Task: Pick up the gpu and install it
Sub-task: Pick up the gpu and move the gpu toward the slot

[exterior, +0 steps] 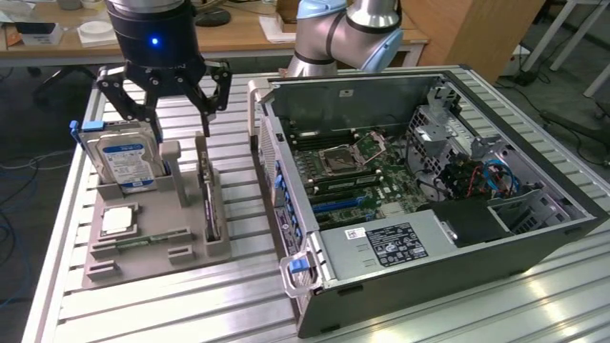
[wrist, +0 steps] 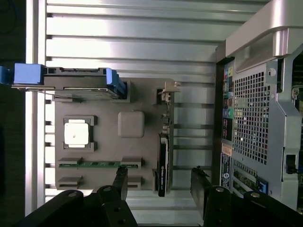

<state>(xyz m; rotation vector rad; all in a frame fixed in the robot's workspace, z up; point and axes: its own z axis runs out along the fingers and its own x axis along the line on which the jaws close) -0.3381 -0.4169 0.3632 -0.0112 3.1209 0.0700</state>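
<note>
While fingers [wrist: 120,183] stand apart, gripper [exterior: 177,125] hangs above the gpu [wrist: 163,158]; it stands on edge, lined up between them, long axis square to closing.

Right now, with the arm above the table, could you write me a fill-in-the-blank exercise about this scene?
1. The gripper hangs above the grey holder with its jaws ____.
2. The gpu stands on edge in the ____, not in the computer case.
3. The hard drive carries ____ rails on its sides.
Missing words: open; holder; blue.
</note>
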